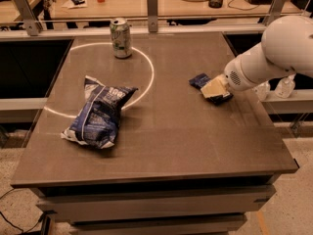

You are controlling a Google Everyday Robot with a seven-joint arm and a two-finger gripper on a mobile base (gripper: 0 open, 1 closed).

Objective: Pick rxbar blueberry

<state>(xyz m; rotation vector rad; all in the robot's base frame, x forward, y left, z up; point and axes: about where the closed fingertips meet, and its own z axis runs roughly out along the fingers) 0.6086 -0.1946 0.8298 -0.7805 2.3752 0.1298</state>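
Note:
The rxbar blueberry (198, 80) is a small flat dark navy bar lying on the right part of the table. Only its left end and a dark sliver under the gripper show. My gripper (213, 89), pale cream at the end of the white arm (283, 48), comes in from the right. It sits down on the bar's right half and covers it, low at the tabletop.
A big puffy blue-and-white chip bag (98, 114) lies at the table's left centre. A green-and-white drink can (121, 37) stands at the back. The dark table (171, 146) has a white circle line. A railing and a cluttered desk stand behind.

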